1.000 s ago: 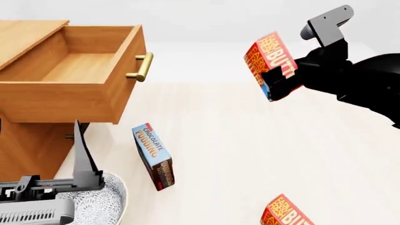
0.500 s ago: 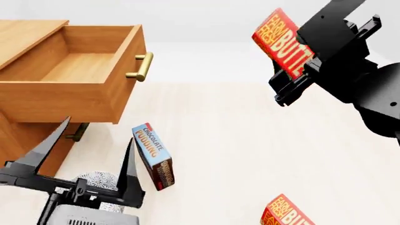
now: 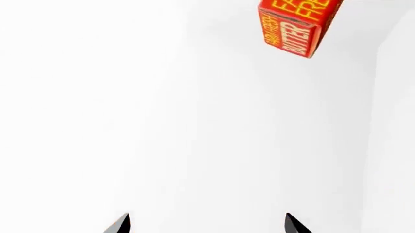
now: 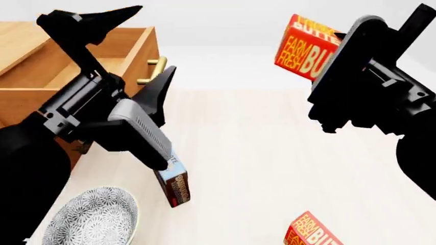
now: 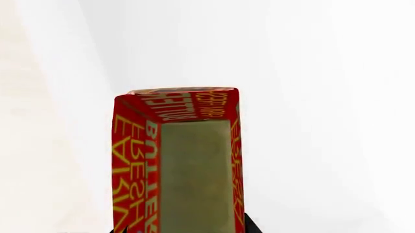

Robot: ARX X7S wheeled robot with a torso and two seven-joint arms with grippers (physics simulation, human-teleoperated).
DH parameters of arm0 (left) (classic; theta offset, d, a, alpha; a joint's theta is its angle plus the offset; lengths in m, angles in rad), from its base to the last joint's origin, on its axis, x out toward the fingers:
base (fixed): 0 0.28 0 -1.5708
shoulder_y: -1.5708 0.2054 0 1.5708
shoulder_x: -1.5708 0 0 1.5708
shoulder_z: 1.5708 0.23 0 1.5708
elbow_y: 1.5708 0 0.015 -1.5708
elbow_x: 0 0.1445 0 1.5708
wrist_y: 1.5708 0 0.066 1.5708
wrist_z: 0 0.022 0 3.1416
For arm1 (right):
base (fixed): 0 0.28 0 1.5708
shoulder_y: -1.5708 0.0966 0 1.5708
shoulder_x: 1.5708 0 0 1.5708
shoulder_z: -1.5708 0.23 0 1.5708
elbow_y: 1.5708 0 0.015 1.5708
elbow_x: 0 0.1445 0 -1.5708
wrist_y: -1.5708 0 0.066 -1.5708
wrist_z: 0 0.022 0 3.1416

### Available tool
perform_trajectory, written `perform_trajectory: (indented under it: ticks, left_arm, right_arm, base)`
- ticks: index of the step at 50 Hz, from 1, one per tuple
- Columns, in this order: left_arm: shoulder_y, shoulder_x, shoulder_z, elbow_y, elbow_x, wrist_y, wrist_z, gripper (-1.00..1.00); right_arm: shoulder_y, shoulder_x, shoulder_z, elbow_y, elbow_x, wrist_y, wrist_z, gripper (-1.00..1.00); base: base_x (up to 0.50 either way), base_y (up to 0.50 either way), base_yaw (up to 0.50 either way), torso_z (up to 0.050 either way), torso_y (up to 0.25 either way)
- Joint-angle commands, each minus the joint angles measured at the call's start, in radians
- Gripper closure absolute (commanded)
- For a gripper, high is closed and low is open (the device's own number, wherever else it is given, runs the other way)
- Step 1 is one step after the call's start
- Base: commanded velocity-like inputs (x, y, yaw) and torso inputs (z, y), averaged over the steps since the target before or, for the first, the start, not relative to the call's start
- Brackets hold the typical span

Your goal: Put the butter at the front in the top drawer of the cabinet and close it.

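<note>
A red butter carton (image 4: 301, 47) hangs in the air at the upper right, and my right gripper (image 4: 325, 53) is shut on it. In the right wrist view the same butter (image 5: 175, 160) fills the space between the jaws of the right gripper (image 5: 178, 229). A second butter carton (image 4: 312, 232) lies at the head view's bottom edge. The cabinet (image 4: 19, 38) stands at the left with its top drawer (image 4: 140, 51) pulled out and its inside bare. My left gripper (image 4: 151, 45) is raised in front of the drawer, open and holding nothing. The left wrist view shows the left gripper (image 3: 207, 224) open and the held butter (image 3: 295, 26) far off.
A blue-and-brown chocolate pudding box (image 4: 177, 188) stands below my left arm. A patterned bowl (image 4: 95, 220) sits at the lower left. The drawer's brass handle (image 4: 156, 68) sticks out toward the left gripper. Pale floor spreads between the two arms.
My left arm has swung up from the lower left to in front of the open drawer. The right gripper has lifted and turned the butter carton.
</note>
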Motion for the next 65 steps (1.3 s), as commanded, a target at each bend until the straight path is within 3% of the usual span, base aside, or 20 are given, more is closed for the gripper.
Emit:
perform_trajectory:
  ticks: [1,9,20,65]
  left_arm:
    - [-0.315,-0.006,0.154,-0.214,0.147,0.229,0.192,-1.0]
    - [-0.453,0.006,0.233,-0.384,0.209,0.468,0.222,-1.0]
    - [-0.538,0.037,0.281,-0.485,0.222,0.605,0.253,-1.0]
    - [-0.483,0.081,0.317,-0.523,0.264,0.649,0.168,-1.0]
  right_arm:
    - [0.047,0.026,0.013,-0.041,-0.132,0.027,0.032,1.0]
    - [0.065,0.008,0.033,-0.021,-0.122,0.036,0.022,1.0]
    - [0.129,-0.031,0.015,0.031,-0.167,0.009,-0.055,1.0]
    - [0.139,-0.107,-0.056,-0.04,-0.211,0.114,-0.094,1.0]
  base:
    - [0.0,0.0,0.0,0.0,0.0]
    - [0.0,0.0,0.0,0.0,0.001]
    - [0.0,0.0,0.0,0.001,0.001]
    - [0.0,0.0,0.0,0.0,0.001]
